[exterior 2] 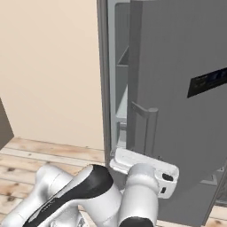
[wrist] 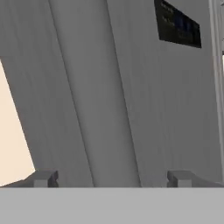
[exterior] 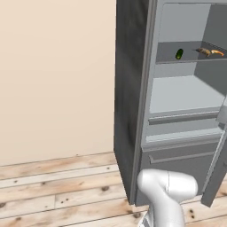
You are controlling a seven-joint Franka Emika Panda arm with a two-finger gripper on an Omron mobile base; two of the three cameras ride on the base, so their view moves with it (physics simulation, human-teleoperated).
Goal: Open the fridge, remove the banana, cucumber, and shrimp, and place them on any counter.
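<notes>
Fridge, tall, dark grey, with pale grey inner shelves, is partly open: the door with its black dispenser panel stands swung out, and the left base view looks into the interior. So the opening step looks mostly done; judging by the gap, the door may need more swing before a reach-in.

All three items sit on the upper shelf, none removed:
- short dark green cucumber, toward the left
- small brown-mottled yellow banana, to its right
- tiny orange curled shrimp, just beside the banana, possibly touching, too small to tell

Remaining: three picks, three placements on a worktop.

Arm pose: folded low, elbow near the base, white wrist raised to the lower part of the door's long vertical grey bar handle. Pincer faces the door at close range, fingertips spread wide with the handle bar running between them. Holding nothing; pads don't appear to touch the bar.
</notes>
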